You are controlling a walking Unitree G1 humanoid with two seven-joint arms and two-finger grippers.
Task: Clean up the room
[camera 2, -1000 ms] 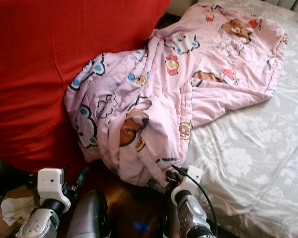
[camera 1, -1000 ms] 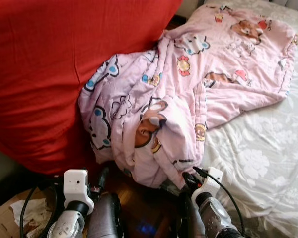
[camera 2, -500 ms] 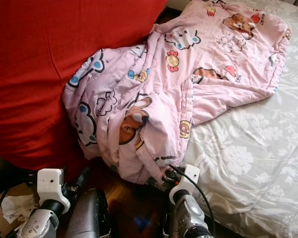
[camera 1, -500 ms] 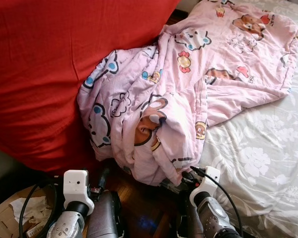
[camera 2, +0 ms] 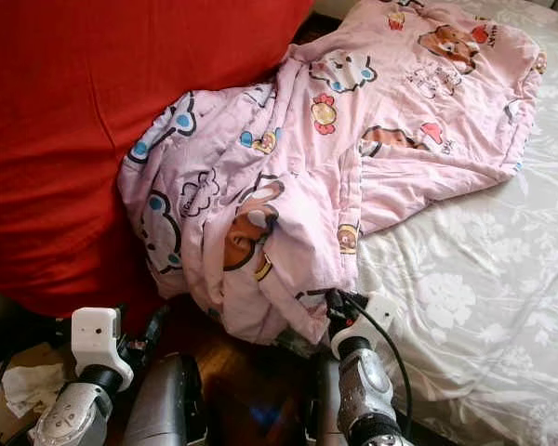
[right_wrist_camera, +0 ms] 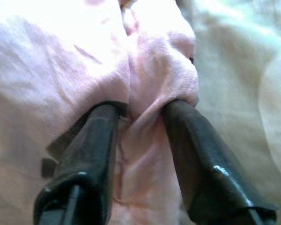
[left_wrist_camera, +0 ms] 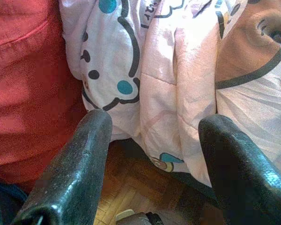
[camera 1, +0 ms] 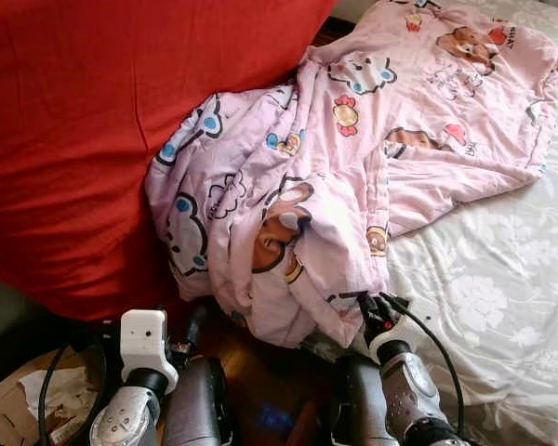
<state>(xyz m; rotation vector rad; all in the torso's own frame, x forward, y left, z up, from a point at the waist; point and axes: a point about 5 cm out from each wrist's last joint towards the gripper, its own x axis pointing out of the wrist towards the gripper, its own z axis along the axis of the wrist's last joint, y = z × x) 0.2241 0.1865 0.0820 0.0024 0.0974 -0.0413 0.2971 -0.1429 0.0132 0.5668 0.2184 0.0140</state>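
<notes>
Right hand (right_wrist_camera: 145, 110) has its fingers pressed around a fold of the quilt (camera 1: 353, 158) at the bed (camera 1: 502, 307) edge; left hand (left_wrist_camera: 154, 126) gapes wide just short of it.

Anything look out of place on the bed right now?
Yes. The pink cartoon quilt is bunched in a heap, its lower end hanging off the bed edge toward the wood floor beside the red cover. The right gripper pinches a fold.

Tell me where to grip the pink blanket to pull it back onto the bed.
Grip the pink blanket at its hanging lower fold over the bed's edge, coming from below. There it bunches into a narrow ridge; the right pincer already has it between its fingers. The left pincer sits open beside it.
</notes>
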